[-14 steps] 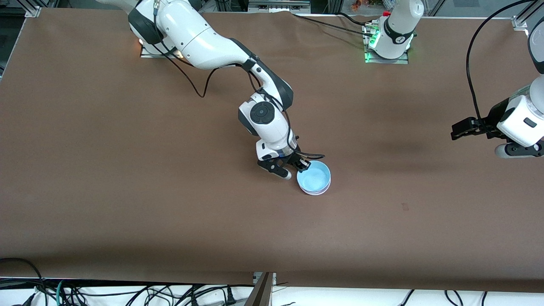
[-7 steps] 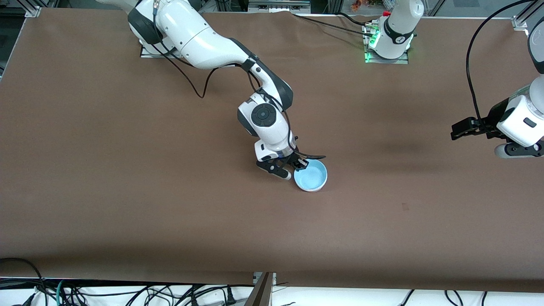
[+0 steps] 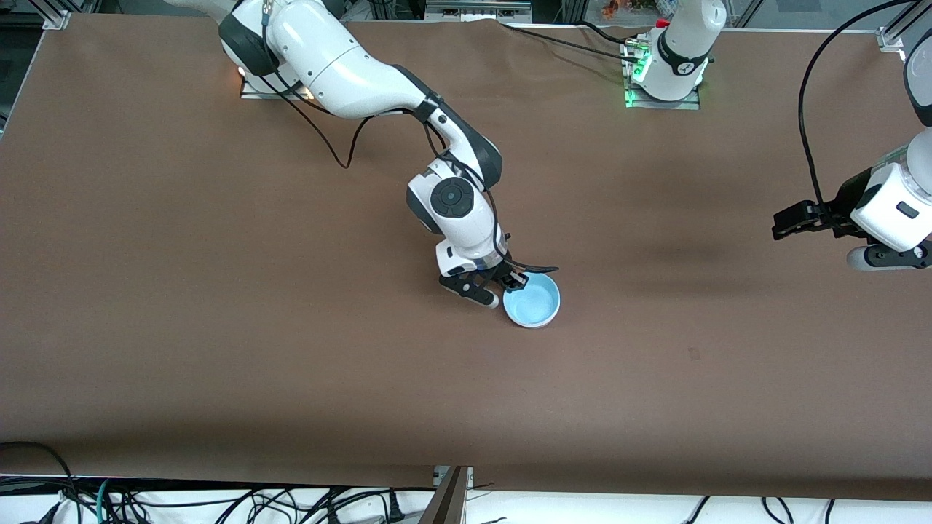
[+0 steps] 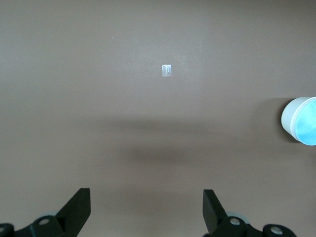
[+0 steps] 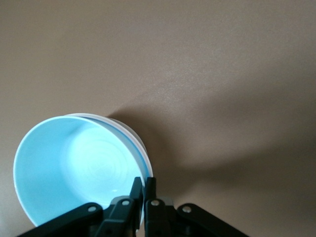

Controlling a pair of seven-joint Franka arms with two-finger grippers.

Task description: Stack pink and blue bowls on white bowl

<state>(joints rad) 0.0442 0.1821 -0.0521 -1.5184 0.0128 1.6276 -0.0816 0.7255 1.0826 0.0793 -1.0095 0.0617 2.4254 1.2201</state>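
Note:
The light blue bowl (image 3: 531, 299) sits nested in the white bowl (image 3: 537, 323) near the middle of the table. Only a thin white rim shows under it. The pink bowl is hidden. My right gripper (image 3: 514, 281) is shut on the blue bowl's rim at the edge toward the right arm's base. In the right wrist view its fingers (image 5: 143, 183) pinch the blue bowl (image 5: 74, 163), with the white bowl's wall (image 5: 134, 139) just outside. My left gripper (image 3: 780, 223) waits open and empty above the table at the left arm's end. The left wrist view shows it (image 4: 145, 212) with the stack (image 4: 301, 121) far off.
A brown cloth covers the table (image 3: 218, 327). A small pale mark (image 4: 167, 70) lies on it under the left gripper. Cables hang along the table's edge nearest the front camera (image 3: 218, 502).
The blue bowl has shifted slightly toward the right arm and settled lower into the bowl beneath; the pinkish rim seen under it earlier no longer shows. The left arm has not moved.

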